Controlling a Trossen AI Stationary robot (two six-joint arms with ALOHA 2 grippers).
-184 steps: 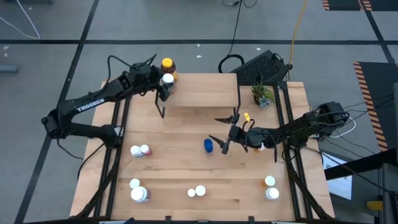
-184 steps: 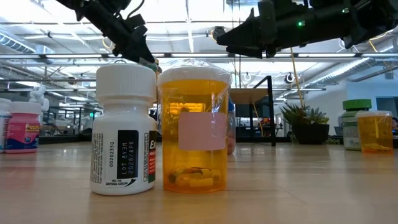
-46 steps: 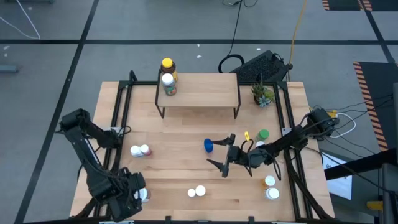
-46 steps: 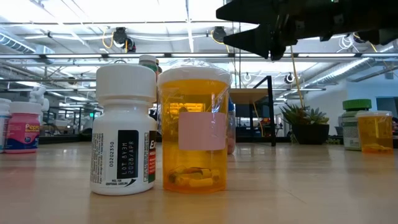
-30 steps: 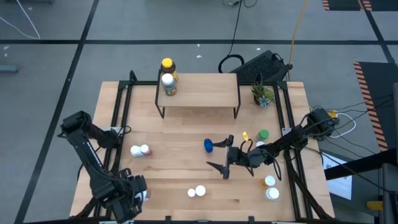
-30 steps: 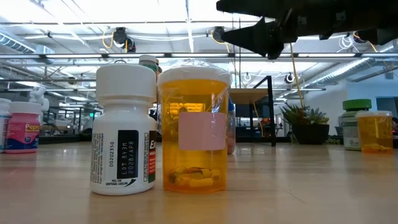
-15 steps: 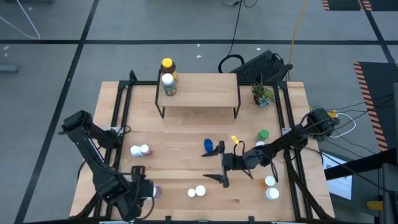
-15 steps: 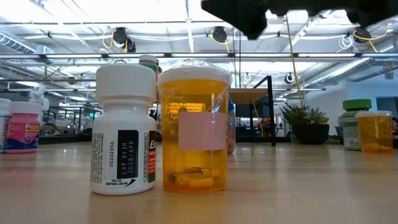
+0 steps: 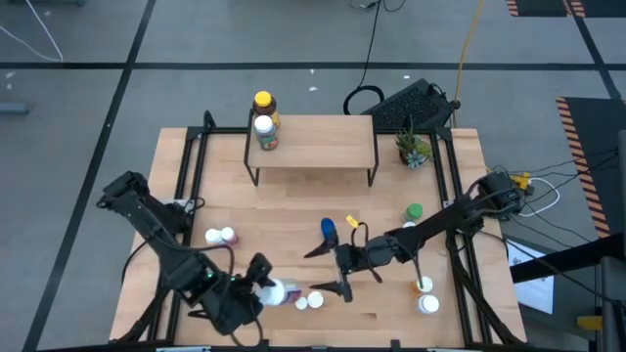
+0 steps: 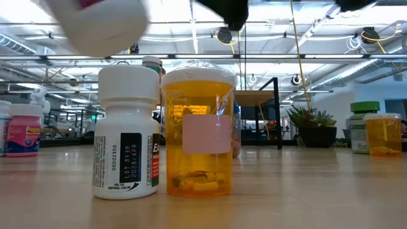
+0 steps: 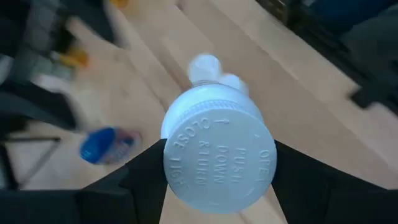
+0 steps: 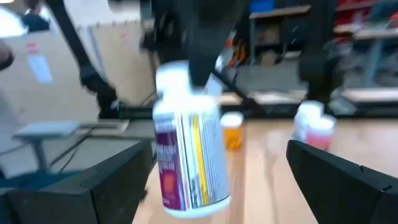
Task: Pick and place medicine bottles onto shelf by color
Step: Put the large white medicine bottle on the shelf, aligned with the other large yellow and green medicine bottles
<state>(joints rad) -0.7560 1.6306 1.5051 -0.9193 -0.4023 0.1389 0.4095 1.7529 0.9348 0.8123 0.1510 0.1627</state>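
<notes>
Medicine bottles lie scattered over the light-wood surface (image 9: 293, 210), largest thing in view, with the shelf (image 9: 315, 144) standing at its far edge. On the shelf's left end stands a white-capped bottle (image 9: 263, 133), and a yellow-capped bottle (image 9: 262, 103) stands just behind it. A potted plant (image 9: 413, 150) stands to the right of the shelf.

Both arms meet over the near middle of the surface. The left gripper (image 9: 262, 281) has its jaws pinched on a white bottle with a purple label (image 11: 214, 152), held up off the wood, its cap reading "close, push down & turn". The right gripper (image 9: 327, 269) hovers just beside it with jaws spread wide, holding nothing.

A blue bottle (image 9: 328, 230) lies near the right gripper. Two white caps (image 9: 309, 301) stand side by side at the near edge, seen at table level as a white bottle (image 10: 126, 133) touching an orange one (image 10: 198, 132). A pink-labelled pair (image 9: 220, 236) lies at left; a green-capped bottle (image 9: 415, 211) and three more bottles (image 9: 425, 294) lie at right.
</notes>
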